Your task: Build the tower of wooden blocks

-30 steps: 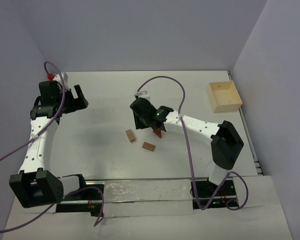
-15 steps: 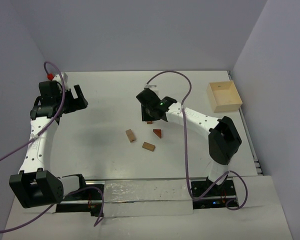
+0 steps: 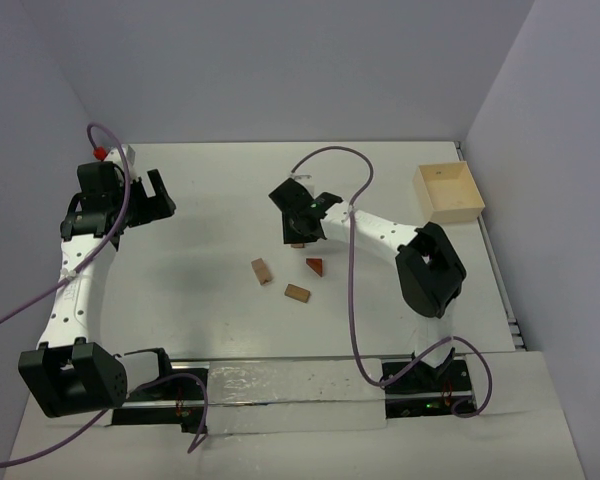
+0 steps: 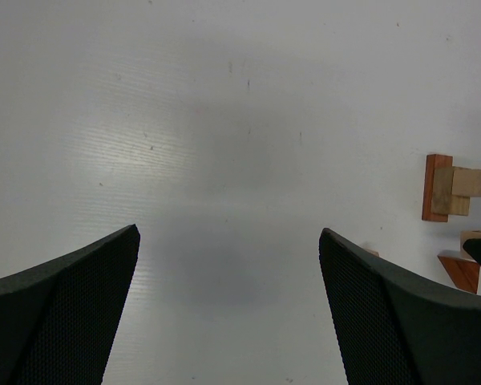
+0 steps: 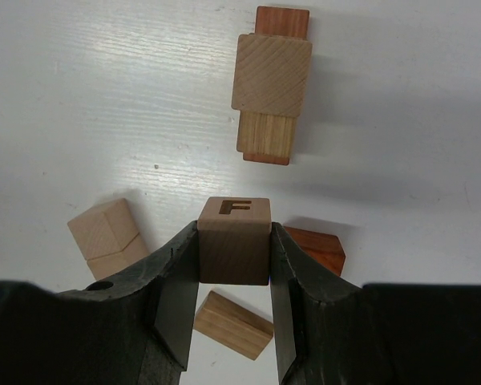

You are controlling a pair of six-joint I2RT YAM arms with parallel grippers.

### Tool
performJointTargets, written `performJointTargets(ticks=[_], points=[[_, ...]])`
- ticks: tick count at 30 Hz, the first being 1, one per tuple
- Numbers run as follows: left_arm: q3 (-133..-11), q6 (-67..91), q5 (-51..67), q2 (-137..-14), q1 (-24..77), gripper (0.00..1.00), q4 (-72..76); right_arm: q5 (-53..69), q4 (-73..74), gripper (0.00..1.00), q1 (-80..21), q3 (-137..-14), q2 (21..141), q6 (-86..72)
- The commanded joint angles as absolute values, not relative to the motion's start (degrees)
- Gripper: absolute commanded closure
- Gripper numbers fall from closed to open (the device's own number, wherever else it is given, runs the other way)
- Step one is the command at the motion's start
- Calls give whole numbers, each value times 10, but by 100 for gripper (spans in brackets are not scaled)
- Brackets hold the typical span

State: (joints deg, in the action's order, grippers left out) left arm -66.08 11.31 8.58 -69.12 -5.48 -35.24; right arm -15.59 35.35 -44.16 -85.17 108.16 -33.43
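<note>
Located the wood block tower (image 5: 271, 76) at 12 o'clock in the right wrist view, standing on the white table (image 5: 104, 96), well apart from the table's near edge. Recorded three layers: reddish-brown bar lowest, lighter bar upon it, pale squarish block on top with curved grain showing. Noted long axis of both bars running 12 to 6 in that view, bar ends protruding past the top block.

Found the right gripper (image 5: 233, 241) clamped on a light brown cube (image 5: 234, 210), letter F marked on its upper face, edges crisp, at the tower's 6 o'clock and apart from it. Found the left gripper (image 4: 228, 234) spread wide, holding nothing, at 9 o'clock overhead.

Counted three loose pieces near the held cube: pale cuboid (image 5: 104, 237) at 8 o'clock, reddish wedge (image 5: 317, 247) at 4 o'clock, short tan bar (image 5: 232, 323) at 6 o'clock. Observed open table at the tower's 9, 12 and 3 o'clock. Logged pale wooden box (image 3: 447, 192) at 2 o'clock overhead, near the right edge.
</note>
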Motion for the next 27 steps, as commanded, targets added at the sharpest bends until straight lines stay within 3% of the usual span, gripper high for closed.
performJointTargets(ticks=[1, 27], points=[[-662, 108, 86, -678, -59, 1, -320, -164, 335, 100, -430, -880, 1094, -338], [-661, 109, 89, -678, -59, 1, -319, -168, 327, 100, -405, -911, 1131, -327]])
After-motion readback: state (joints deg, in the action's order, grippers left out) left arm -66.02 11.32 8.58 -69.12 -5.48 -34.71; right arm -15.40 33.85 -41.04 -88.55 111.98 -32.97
